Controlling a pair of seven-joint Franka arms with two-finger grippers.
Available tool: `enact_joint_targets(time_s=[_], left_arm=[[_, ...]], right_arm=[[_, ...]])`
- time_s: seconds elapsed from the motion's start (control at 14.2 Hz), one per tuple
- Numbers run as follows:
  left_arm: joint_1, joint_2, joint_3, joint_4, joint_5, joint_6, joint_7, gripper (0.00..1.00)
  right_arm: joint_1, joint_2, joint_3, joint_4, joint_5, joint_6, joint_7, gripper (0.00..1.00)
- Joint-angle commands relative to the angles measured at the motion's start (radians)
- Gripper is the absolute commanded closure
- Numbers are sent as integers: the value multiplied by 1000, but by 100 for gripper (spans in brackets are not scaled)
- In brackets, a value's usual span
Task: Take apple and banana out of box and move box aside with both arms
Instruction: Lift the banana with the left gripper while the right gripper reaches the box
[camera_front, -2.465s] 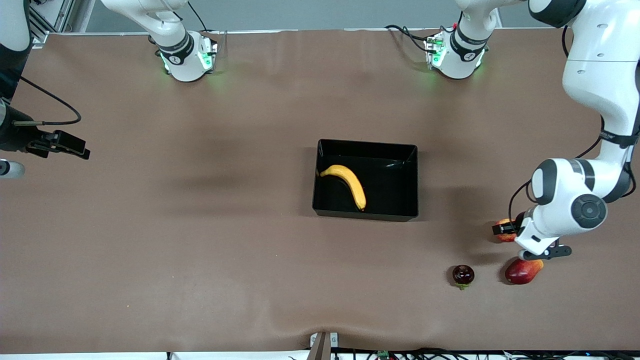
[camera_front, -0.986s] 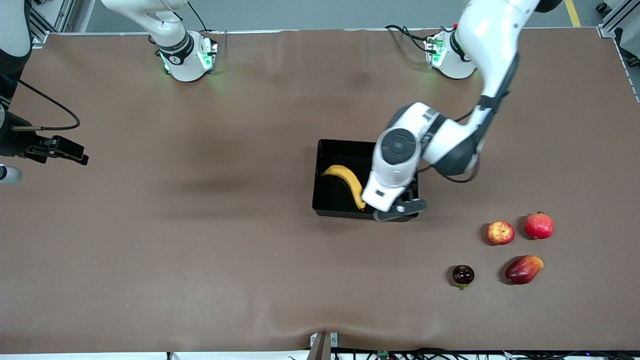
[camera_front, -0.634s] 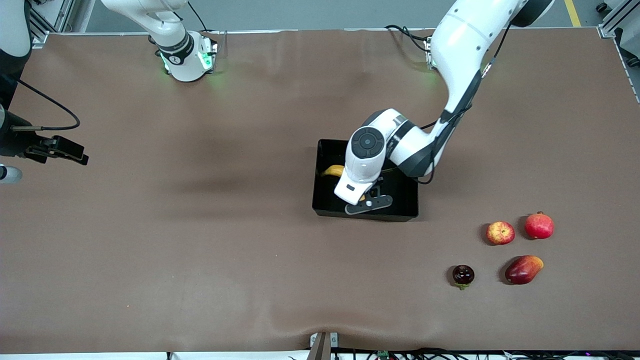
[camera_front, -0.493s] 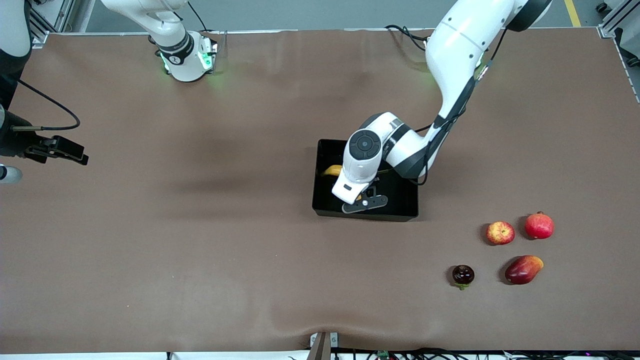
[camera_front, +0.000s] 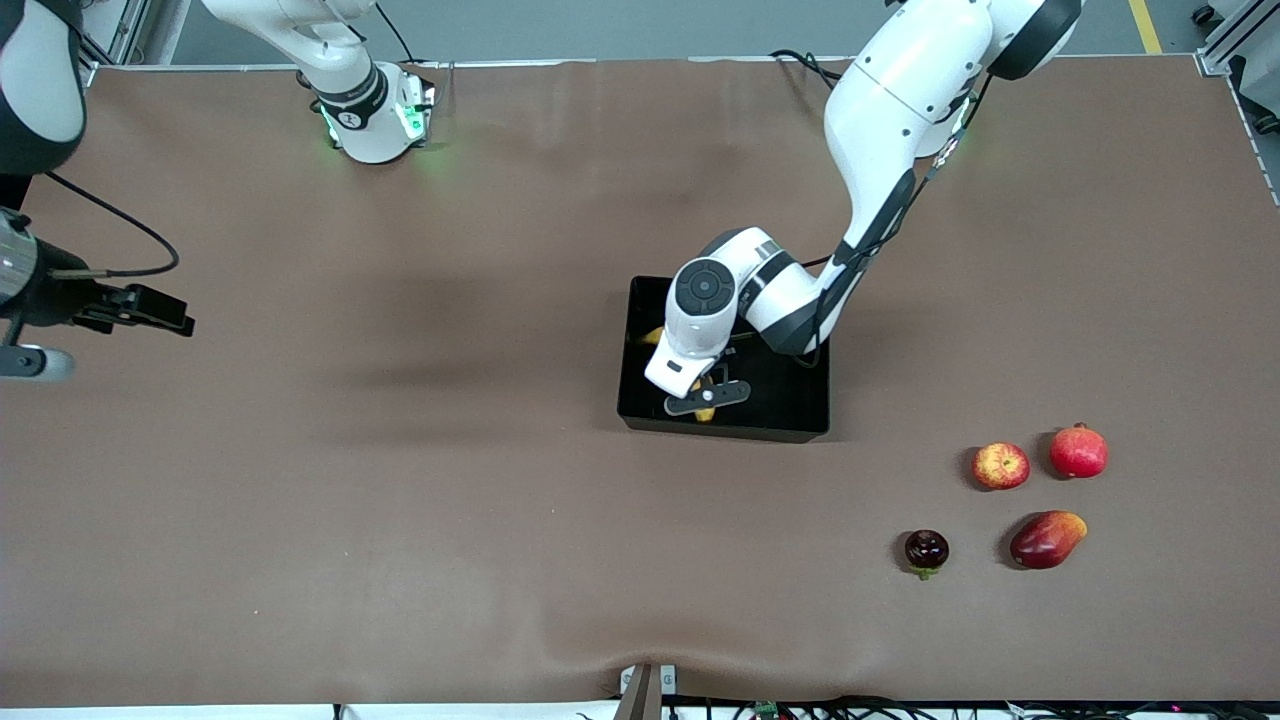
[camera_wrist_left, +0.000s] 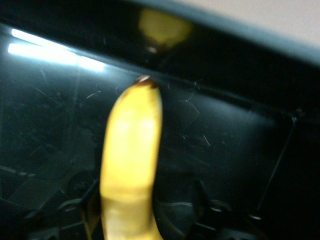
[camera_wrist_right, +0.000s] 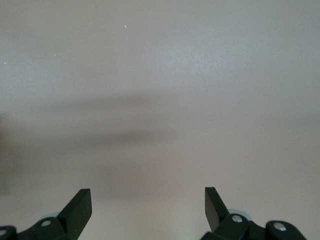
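Note:
The yellow banana (camera_front: 704, 412) lies in the black tray (camera_front: 790, 395) at the table's middle, mostly covered by my left hand. My left gripper (camera_front: 700, 398) is down inside the tray, open, with its fingers on either side of the banana (camera_wrist_left: 131, 150); the tray's glossy floor (camera_wrist_left: 225, 140) shows around it. The red-and-yellow apple (camera_front: 1001, 466) sits on the table toward the left arm's end, nearer to the front camera than the tray. My right gripper (camera_wrist_right: 147, 200) is open and empty over bare table at the right arm's end, where that arm waits.
A red pomegranate (camera_front: 1078, 452) sits beside the apple. A red-orange mango (camera_front: 1046, 539) and a small dark round fruit (camera_front: 926, 549) lie nearer to the front camera. The brown table cover is flat at the front edge.
My left arm swung from the apple to the tray and came down over the banana. The tray has slid slightly toward the right arm's end. The right hand shifted a little.

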Motion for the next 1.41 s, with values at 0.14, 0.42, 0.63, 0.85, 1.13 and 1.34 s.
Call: enact_joint_targets(time_s=[0.14, 0.42, 0.63, 0.85, 1.13, 1.34], left_arm=[[-8, -13, 2, 8, -11, 22, -25, 100], [-4, -75, 2, 19, -3, -29, -19, 100], [9, -142, 2, 48, 0, -130, -7, 100], [29, -206, 4, 82, -4, -222, 28, 100], [153, -305, -7, 76, -72, -311, 236, 100], [246, -363, -7, 65, -103, -436, 420, 100]], right_arm=[[-1, 64, 5, 17, 31, 6, -83, 0], [48, 124, 6, 17, 33, 91, -79, 0], [120, 174, 6, 17, 95, 147, -71, 0], [181, 239, 5, 17, 163, 238, -71, 0], [310, 294, 5, 17, 162, 322, -56, 0], [407, 346, 5, 17, 162, 406, 102, 0]])
